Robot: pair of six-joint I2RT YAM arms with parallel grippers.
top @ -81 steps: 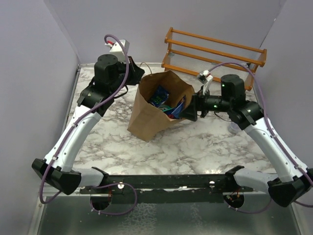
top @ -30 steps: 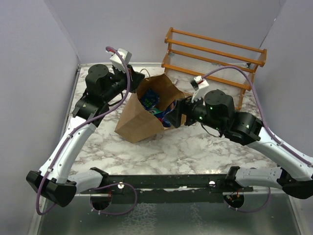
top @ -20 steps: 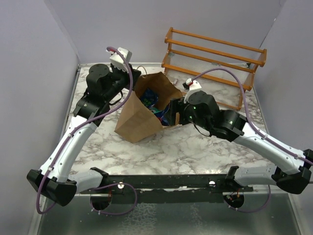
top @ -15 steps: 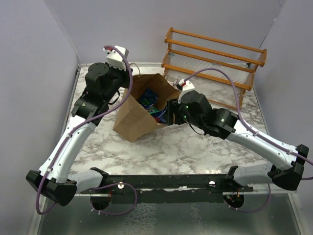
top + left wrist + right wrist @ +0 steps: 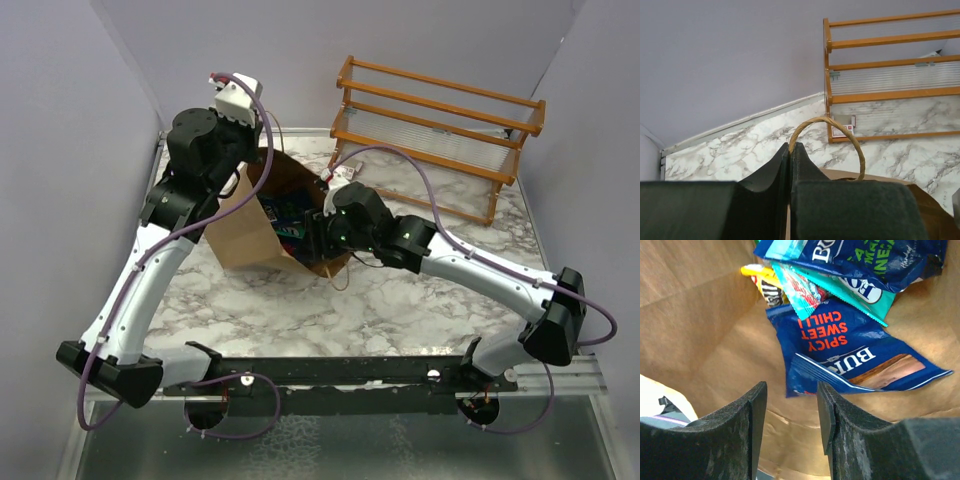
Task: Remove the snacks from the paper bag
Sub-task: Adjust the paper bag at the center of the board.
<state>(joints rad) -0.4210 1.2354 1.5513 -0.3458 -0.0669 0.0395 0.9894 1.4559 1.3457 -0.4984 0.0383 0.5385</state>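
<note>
Left tool (image 5: 790,149) is clamped on the handle (image 5: 826,118) of the paper bag (image 5: 245,238); right tool (image 5: 790,390), jaws apart, sits inside it just before the snacks (image 5: 840,347).

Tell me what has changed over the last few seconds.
The left gripper, shut on the handle, drew the paper bag leftward and tipped its mouth rightward. The right gripper swung left and entered the mouth, open, just short of a blue packet. The snacks remain inside; the wooden rack has not moved.
</note>
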